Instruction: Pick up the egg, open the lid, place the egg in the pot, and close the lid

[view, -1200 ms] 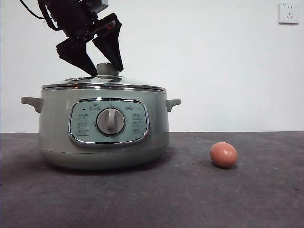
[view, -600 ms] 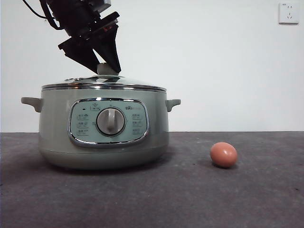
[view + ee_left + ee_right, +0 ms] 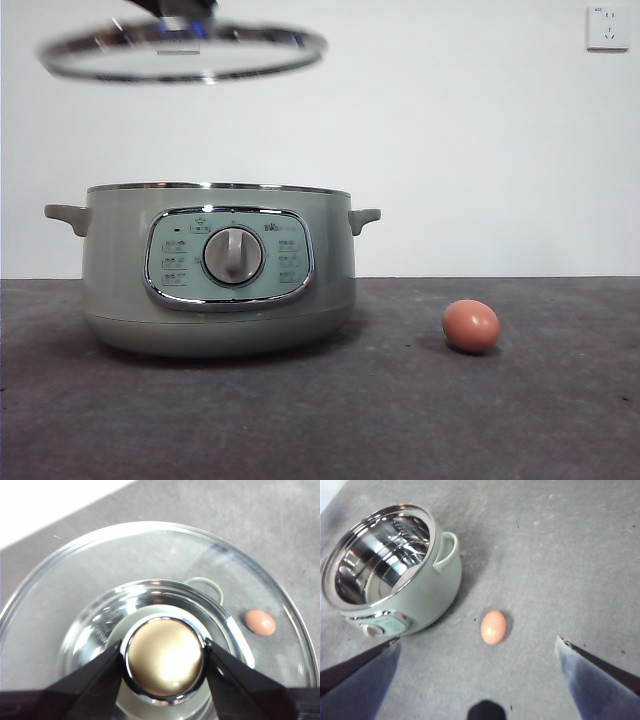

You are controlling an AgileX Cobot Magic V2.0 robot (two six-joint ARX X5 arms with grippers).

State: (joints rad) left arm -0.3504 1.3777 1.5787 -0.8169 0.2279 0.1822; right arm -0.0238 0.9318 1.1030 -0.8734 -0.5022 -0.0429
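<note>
Two black jaws of the left gripper [image 3: 162, 662] were clamped on the knob [image 3: 164, 662] of the round clear glass lid with its chrome rim [image 3: 183, 52], and that lid hung high in the air, tilted a little, well clear of the large pale sage-green pot [image 3: 215, 270]. Open at the top, the pot showed its shiny steel bowl in the right wrist view, standing on the dark grey tabletop [image 3: 400, 420]. Off to the side of the pot, apart from it, the small reddish-brown egg [image 3: 471, 326] lay on the tabletop, untouched. Up above it hovered the right gripper [image 3: 480, 650], jaws spread wide, holding nothing at all. On the white wall behind sat a white socket [image 3: 608, 27].
</note>
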